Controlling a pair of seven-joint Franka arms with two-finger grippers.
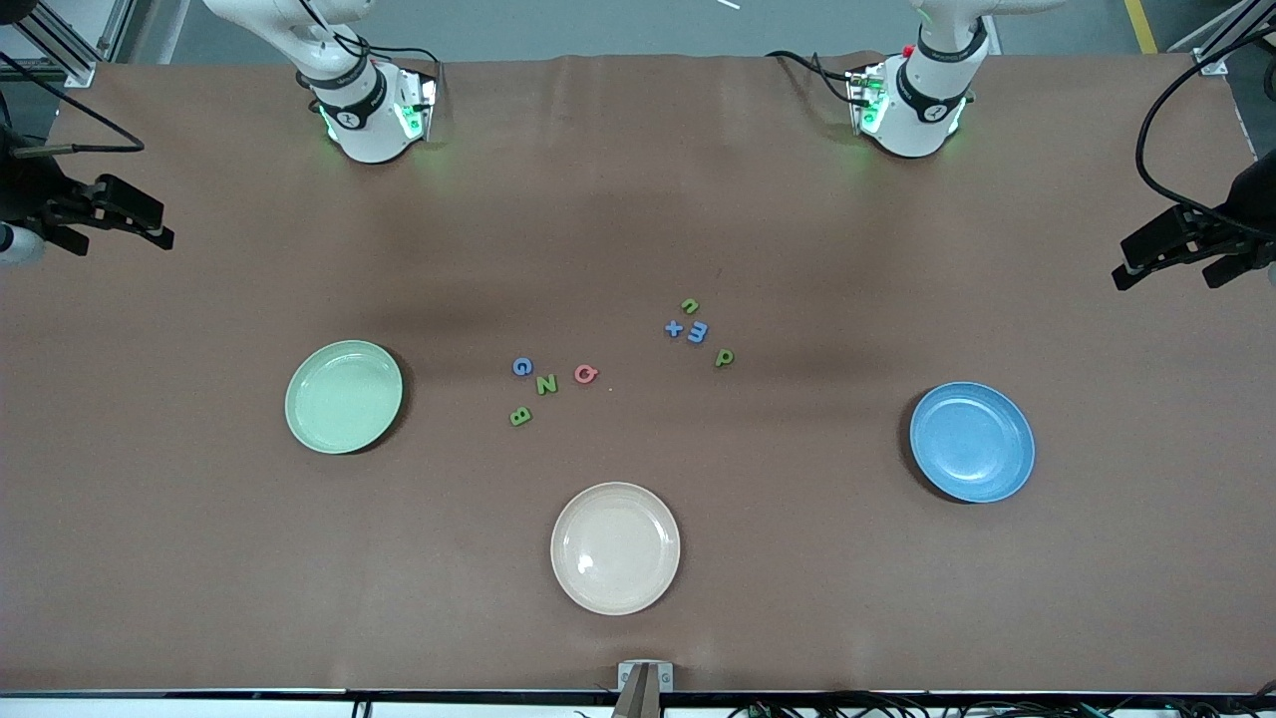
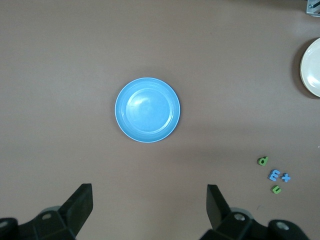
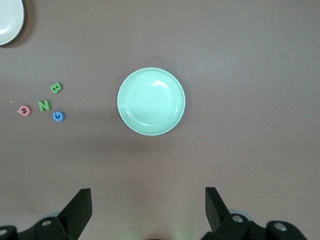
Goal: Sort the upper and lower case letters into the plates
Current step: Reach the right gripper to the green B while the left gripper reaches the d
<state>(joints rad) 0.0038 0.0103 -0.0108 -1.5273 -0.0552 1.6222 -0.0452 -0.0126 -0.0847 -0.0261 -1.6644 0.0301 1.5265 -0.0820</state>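
Observation:
Four capitals lie in the middle of the table: blue G point(image 1: 521, 367), green N point(image 1: 546, 384), pink Q point(image 1: 586, 374) and green B point(image 1: 520, 416). Toward the left arm's end lie four small letters: green n point(image 1: 689, 305), blue x point(image 1: 674, 328), blue m point(image 1: 697, 332) and green p point(image 1: 724, 357). The mint green plate point(image 1: 344, 396) and the blue plate point(image 1: 972, 442) hold nothing. My left gripper point(image 2: 150, 195) hangs open high up beside the blue plate point(image 2: 147, 110). My right gripper point(image 3: 148, 197) hangs open high up beside the mint plate point(image 3: 151, 101). Neither holds anything.
A cream-beige plate point(image 1: 615, 547) lies nearest the front camera, mid-table, with nothing in it. The two arm bases point(image 1: 371, 110) point(image 1: 912, 105) stand along the table's farthest edge. Brown cloth covers the whole table.

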